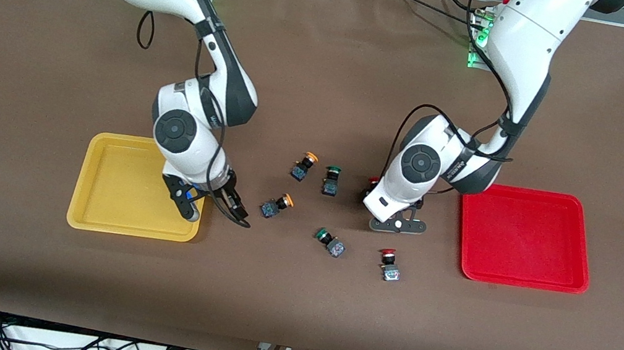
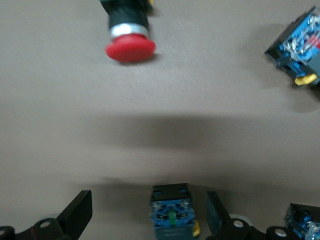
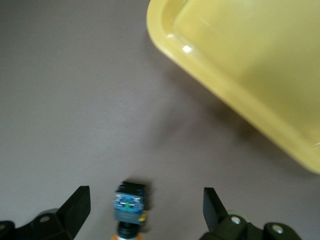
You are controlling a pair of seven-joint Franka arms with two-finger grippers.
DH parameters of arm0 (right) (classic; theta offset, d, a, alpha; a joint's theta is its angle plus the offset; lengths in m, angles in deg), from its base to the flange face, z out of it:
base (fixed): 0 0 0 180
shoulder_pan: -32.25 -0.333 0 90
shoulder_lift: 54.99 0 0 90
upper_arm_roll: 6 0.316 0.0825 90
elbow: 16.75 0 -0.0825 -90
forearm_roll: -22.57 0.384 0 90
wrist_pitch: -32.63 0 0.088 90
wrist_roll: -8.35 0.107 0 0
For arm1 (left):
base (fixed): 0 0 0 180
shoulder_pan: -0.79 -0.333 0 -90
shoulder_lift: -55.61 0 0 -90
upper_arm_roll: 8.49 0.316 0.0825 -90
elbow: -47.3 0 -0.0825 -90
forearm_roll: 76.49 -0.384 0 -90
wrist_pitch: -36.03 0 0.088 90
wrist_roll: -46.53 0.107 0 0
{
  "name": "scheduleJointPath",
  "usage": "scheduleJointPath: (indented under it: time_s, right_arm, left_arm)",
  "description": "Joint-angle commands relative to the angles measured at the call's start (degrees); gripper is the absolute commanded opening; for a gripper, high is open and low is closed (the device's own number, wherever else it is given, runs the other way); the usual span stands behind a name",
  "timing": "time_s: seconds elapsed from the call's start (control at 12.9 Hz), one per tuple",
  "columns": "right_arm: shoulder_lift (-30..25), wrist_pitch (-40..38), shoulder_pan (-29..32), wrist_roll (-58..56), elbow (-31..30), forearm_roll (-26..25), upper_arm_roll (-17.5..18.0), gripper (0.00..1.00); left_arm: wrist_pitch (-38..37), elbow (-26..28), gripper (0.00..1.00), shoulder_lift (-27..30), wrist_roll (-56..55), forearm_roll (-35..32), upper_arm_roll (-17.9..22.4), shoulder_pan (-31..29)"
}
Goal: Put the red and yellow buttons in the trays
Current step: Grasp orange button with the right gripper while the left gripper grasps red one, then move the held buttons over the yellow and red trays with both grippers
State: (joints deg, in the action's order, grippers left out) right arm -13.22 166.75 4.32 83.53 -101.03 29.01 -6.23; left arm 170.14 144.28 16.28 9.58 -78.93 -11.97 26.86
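The yellow tray (image 1: 96,191) lies toward the right arm's end and the red tray (image 1: 524,237) toward the left arm's end. Two yellow-capped buttons (image 1: 304,166) (image 1: 277,206) and a red-capped one (image 1: 388,264) lie between them. My right gripper (image 1: 232,206) is open, well above the table near the yellow tray's corner (image 3: 240,65). A yellow-capped button (image 3: 129,206) lies on the table below its fingers (image 3: 75,207), untouched. My left gripper (image 1: 398,224) is open and low. A button body (image 2: 171,212) sits between its fingers (image 2: 75,215), close to one of them. Its red cap (image 1: 372,181) peeks out beside the hand.
Two green-capped buttons (image 1: 331,179) (image 1: 329,242) lie among the others in the middle of the brown table. In the left wrist view the loose red button (image 2: 130,35) and two more button bodies (image 2: 297,45) (image 2: 302,222) lie close by.
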Motion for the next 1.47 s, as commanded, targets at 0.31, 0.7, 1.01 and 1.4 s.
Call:
scheduleJointPath:
  time_s: [0.31, 0.7, 1.01, 1.4]
  right_arm:
    - [8.0, 10.3, -6.0, 6.0, 2.1, -0.3, -1.1, 1.00]
    - [9.6, 10.3, -7.1, 4.7, 3.4, -2.5, -1.1, 0.10]
    - [7.6, 5.7, -5.0, -0.4, 3.5, -6.7, -1.1, 0.00]
    - [-2.2, -15.3, 9.3, -35.9, 3.5, 0.2, 0.5, 0.00]
  left_arm:
    - [11.3, 8.1, 0.30, 1.6, -2.8, -1.1, 0.2, 1.5]
    - [9.8, 8.1, 0.01, 4.6, -2.3, -0.8, -0.7, -0.5]
    - [-2.0, 7.4, 0.06, 12.6, 6.9, -0.9, -0.5, -9.0]
    - [-6.2, 8.7, 0.15, 14.3, 42.9, -1.1, -0.5, -23.9]
